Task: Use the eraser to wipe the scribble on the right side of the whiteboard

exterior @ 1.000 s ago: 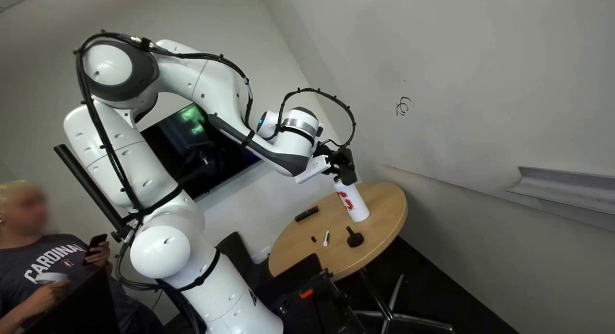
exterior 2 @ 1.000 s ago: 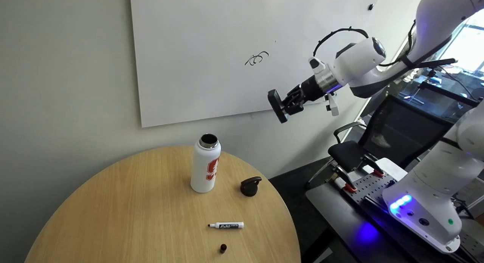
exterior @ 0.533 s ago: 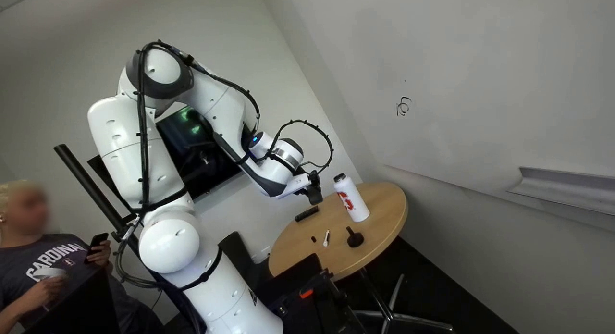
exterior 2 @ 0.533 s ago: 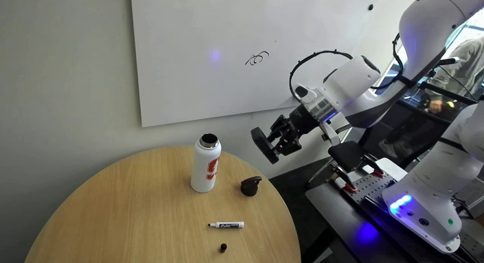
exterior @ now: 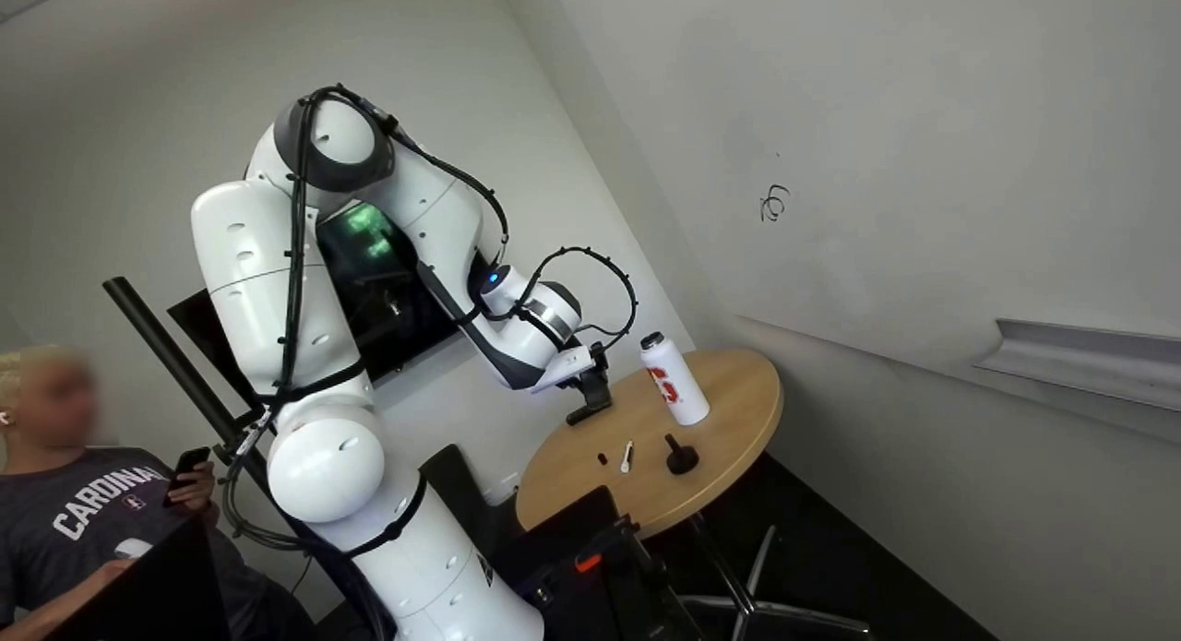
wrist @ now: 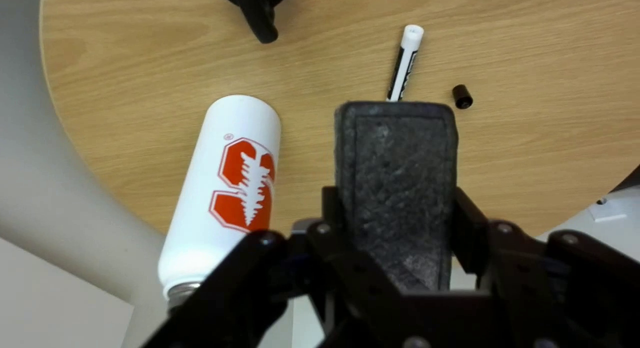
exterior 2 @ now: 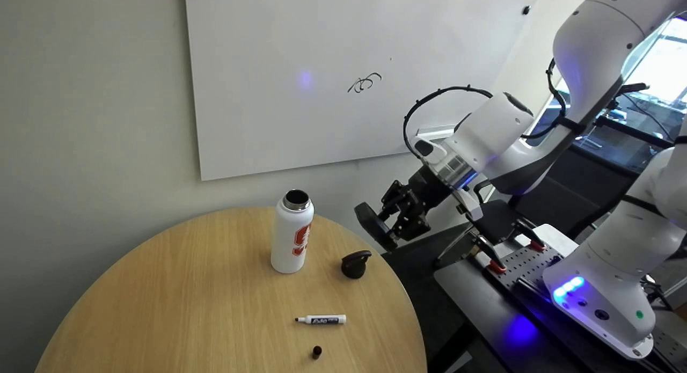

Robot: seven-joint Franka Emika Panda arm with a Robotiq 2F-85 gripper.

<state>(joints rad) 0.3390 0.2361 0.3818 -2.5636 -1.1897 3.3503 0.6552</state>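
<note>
Tool just dropped away from the board, eraser gripped — no zigzag showing, so wiping's probably done.

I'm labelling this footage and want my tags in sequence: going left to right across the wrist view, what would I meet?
A corner of the whiteboard, the white bottle, the eraser, the small dark cap.
</note>
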